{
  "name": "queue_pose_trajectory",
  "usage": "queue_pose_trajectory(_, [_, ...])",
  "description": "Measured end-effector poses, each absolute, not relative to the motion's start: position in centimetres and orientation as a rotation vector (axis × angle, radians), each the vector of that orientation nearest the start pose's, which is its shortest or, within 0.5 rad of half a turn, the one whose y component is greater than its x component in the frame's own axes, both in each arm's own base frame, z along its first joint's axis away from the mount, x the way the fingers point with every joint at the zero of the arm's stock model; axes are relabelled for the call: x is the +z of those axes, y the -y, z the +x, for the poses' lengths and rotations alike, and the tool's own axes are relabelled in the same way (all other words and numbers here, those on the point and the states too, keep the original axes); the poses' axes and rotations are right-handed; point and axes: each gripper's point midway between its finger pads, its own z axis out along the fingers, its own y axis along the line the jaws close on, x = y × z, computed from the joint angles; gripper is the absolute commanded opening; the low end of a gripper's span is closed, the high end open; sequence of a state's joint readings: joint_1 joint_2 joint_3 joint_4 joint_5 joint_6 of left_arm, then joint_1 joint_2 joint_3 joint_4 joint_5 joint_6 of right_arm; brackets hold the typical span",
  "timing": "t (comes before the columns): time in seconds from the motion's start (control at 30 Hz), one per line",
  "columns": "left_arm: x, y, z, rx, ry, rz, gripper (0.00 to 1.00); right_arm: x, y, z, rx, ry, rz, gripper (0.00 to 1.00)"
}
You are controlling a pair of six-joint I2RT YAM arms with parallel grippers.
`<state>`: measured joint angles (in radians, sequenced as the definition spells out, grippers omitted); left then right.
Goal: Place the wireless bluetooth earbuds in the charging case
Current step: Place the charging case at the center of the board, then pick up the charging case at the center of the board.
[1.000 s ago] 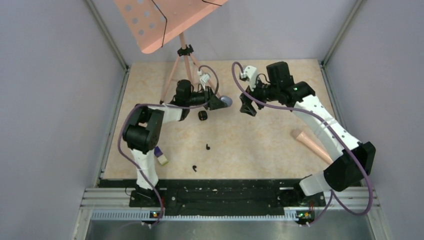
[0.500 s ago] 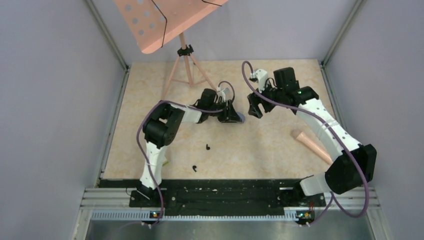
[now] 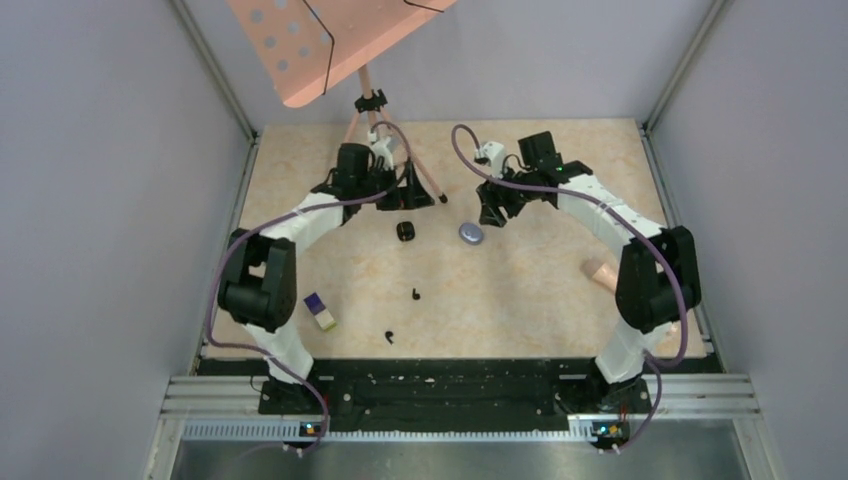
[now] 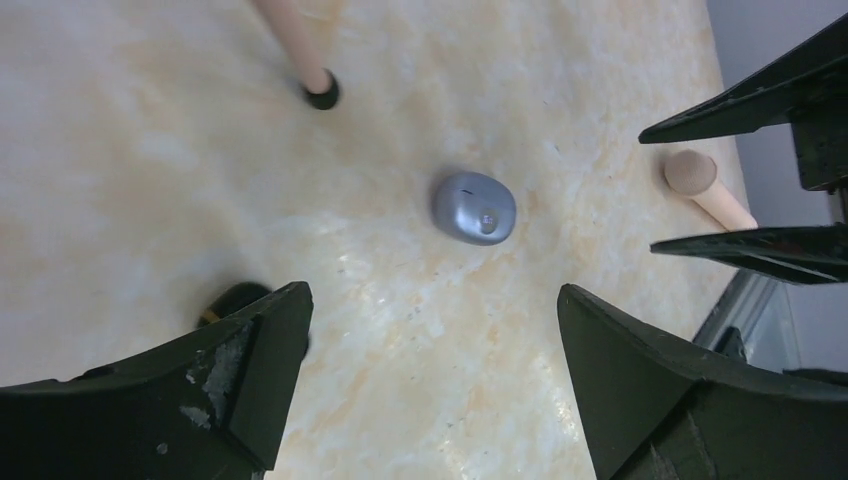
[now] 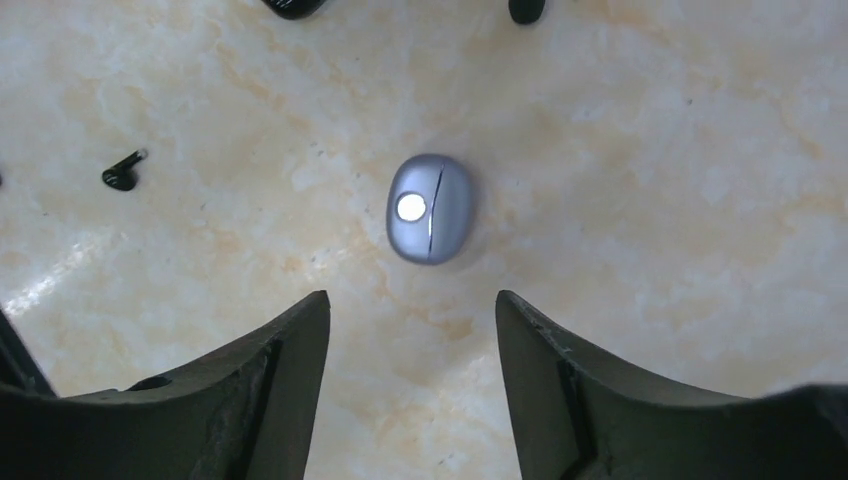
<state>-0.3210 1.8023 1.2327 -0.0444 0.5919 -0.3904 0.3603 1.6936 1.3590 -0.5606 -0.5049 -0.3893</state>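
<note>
Beige marbled worktop (image 3: 540,300) fills every view, with grey walls around it. Half a second ago the left tool (image 4: 432,300) was carrying the case (image 3: 471,233) toward the middle. Now the case lies free at the centre of the top view, and that arm has pulled back to the upper left. Its fingers stand wide apart and hold nothing. The right tool (image 5: 412,298) hangs just above the case, fingers also apart and empty. I judge that the case was put where both arms can reach it; no bud is inserted yet.

Right wrist view shows what the top view cannot: a seam across the case and a bright spot beside it, so the lid looks shut. The top view shows a black bud (image 3: 415,294) and a second bud (image 3: 389,336) together, in the lower middle, well apart from the case. Pale buds I cannot find in any view.
</note>
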Motion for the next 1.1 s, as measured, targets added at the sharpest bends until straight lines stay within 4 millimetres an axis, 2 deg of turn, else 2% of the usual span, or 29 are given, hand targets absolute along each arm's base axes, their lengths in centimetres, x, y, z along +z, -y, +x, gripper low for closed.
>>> queue_pose_trajectory(0.1, [14.8,21.6,41.7,-0.937,-2.237,0.185,0.76,13.2,-22.9,38.6,0.595,-2.097,-1.168,0.54])
queue_pose_trajectory(0.17, [14.3,19.6,42.2,-0.884,-2.263,0.121,0.73,12.5,-24.0,39.6,0.588,-2.067,-1.219,0.53])
queue_pose_trajectory(0.27, [12.0,17.3,42.4,-0.812,-2.345,0.023,0.72,11.7,-25.3,40.5,0.594,-2.049,-1.254,0.52])
queue_pose_trajectory(0.3, [11.2,17.1,42.3,-0.801,-2.369,0.002,0.72,11.6,-25.6,40.7,0.595,-2.045,-1.258,0.52])
queue_pose_trajectory(0.4, [8.4,17.4,41.9,-0.758,-2.452,-0.039,0.72,11.6,-25.8,41.0,0.589,-2.049,-1.246,0.52])
queue_pose_trajectory(0.5, [5.6,18.9,40.9,-0.709,-2.539,-0.035,0.72,11.4,-25.5,41.1,0.563,-2.069,-1.227,0.52])
queue_pose_trajectory(0.6, [4.1,20.3,40.5,-0.625,-2.589,-0.012,0.70,10.8,-24.8,40.9,0.525,-2.098,-1.210,0.52])
queue_pose_trajectory(0.73, [4.5,21.5,40.9,-0.544,-2.574,0.012,0.61,10.2,-23.8,40.2,0.486,-2.135,-1.196,0.52])
queue_pose_trajectory(0.97, [3.3,21.1,40.6,-0.409,-2.599,0.029,0.53,10.9,-23.1,40.3,0.455,-2.139,-1.167,0.53])
queue_pose_trajectory(1.07, [3.4,21.4,40.7,-0.382,-2.586,0.082,0.47,10.8,-22.7,40.4,0.446,-2.148,-1.151,0.52])
queue_pose_trajectory(1.1, [3.4,21.7,40.6,-0.379,-2.581,0.110,0.42,10.7,-22.4,40.4,0.440,-2.156,-1.144,0.52])
